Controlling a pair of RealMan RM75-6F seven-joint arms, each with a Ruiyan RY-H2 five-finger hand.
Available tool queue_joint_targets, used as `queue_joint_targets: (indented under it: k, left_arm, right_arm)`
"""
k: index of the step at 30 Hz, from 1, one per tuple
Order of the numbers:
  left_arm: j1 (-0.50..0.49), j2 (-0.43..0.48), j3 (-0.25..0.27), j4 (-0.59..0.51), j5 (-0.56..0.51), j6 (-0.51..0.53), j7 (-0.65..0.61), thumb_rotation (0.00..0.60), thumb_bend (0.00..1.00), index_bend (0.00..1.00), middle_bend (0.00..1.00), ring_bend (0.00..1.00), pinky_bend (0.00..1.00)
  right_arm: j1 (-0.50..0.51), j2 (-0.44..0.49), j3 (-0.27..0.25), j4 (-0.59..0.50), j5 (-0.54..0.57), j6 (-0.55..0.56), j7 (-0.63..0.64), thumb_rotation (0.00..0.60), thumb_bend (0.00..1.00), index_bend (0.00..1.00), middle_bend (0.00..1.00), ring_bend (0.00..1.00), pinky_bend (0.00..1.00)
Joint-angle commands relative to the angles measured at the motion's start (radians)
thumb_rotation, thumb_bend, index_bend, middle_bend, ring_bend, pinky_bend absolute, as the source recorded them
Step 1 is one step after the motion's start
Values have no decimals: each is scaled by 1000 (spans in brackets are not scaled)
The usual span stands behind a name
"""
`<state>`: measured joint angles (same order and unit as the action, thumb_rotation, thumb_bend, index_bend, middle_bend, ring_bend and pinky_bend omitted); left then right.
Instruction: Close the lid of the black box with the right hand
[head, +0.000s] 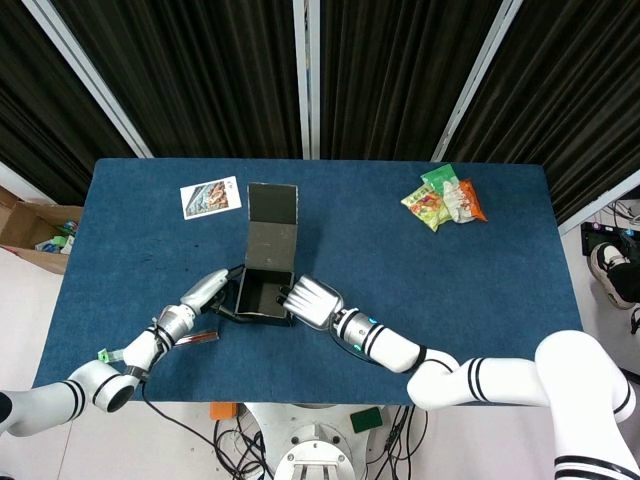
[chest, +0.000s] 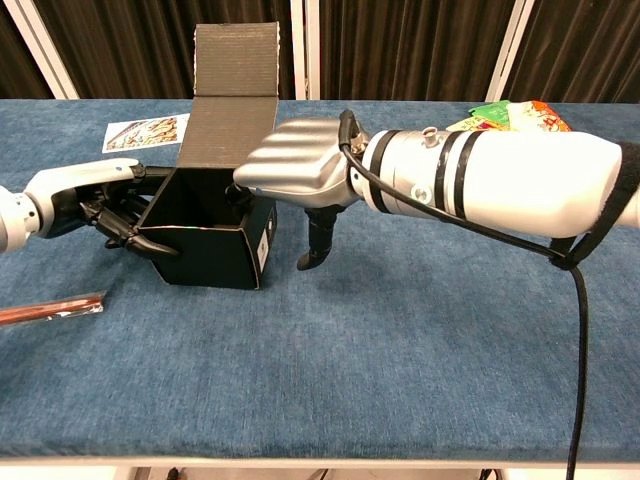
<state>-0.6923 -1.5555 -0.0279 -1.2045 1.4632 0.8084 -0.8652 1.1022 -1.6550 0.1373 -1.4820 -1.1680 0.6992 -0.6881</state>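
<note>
The black box (head: 262, 298) (chest: 205, 243) stands open near the table's front, left of centre. Its lid (head: 272, 228) (chest: 233, 96) is raised and leans away behind it. My left hand (head: 207, 290) (chest: 92, 198) holds the box's left wall, with dark fingers (chest: 140, 238) wrapped round the front left corner. My right hand (head: 310, 302) (chest: 297, 170) lies palm down over the box's right rim. Its fingertips dip just inside the opening, and its thumb (chest: 317, 243) hangs down beside the right wall, apart from it. The right hand holds nothing.
A printed card (head: 211, 196) (chest: 146, 131) lies behind the box to the left. Snack packets (head: 443, 196) (chest: 512, 113) sit at the far right. A thin reddish stick (head: 201, 337) (chest: 52, 309) lies near the front left edge. A cardboard carton (head: 38, 229) stands on the floor beyond the table's left end.
</note>
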Motion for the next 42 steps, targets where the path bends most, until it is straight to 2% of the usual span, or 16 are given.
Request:
queue_joint_targets:
  k: [1,7,13,22,28,35,37,39,42]
  left_arm:
    - [1,0,0,2,1,2,-2,600,25,460,399,609,844]
    - [2,-1,0,6,8,13,-6,600,25,462,399,609,844]
    - [4,0,1,4,11,21,-7,600,25,463,399,609,844]
    - [8,4,4,2,13,28,-10,600,25,464,399,609,844]
    - [11,5,6,2,15,33,-12,600,24,463,399,608,844]
    - [15,5,9,2,18,40,-14,600,25,464,399,609,844]
    - [15,6,10,1,19,41,-13,600,25,463,399,608,844]
    - [15,6,10,1,19,40,-12,600,25,463,399,609,844]
    - [14,6,9,0,19,41,-9,600,25,463,399,609,844]
  right_arm:
    - [8,-2,-5,5,8,-4,-6,600,184,477,385,839,1000]
    - [33,-9,-11,19,34,-19,-18,600,204,571,488,846,1000]
    - [62,-21,-14,34,56,-30,-32,600,310,670,588,851,1000]
    - [87,-29,-19,57,73,-25,-35,600,452,856,821,858,1000]
    - [91,-38,-30,75,67,-11,-29,600,477,921,895,860,1000]
    - [90,-43,-32,79,55,9,-16,600,477,925,906,860,1000]
    - [88,-42,-34,77,51,17,-14,600,473,896,881,859,1000]
    - [84,-41,-36,75,45,28,-13,600,460,840,812,857,1000]
    - [77,-43,-37,73,40,45,-10,600,398,612,580,855,1000]
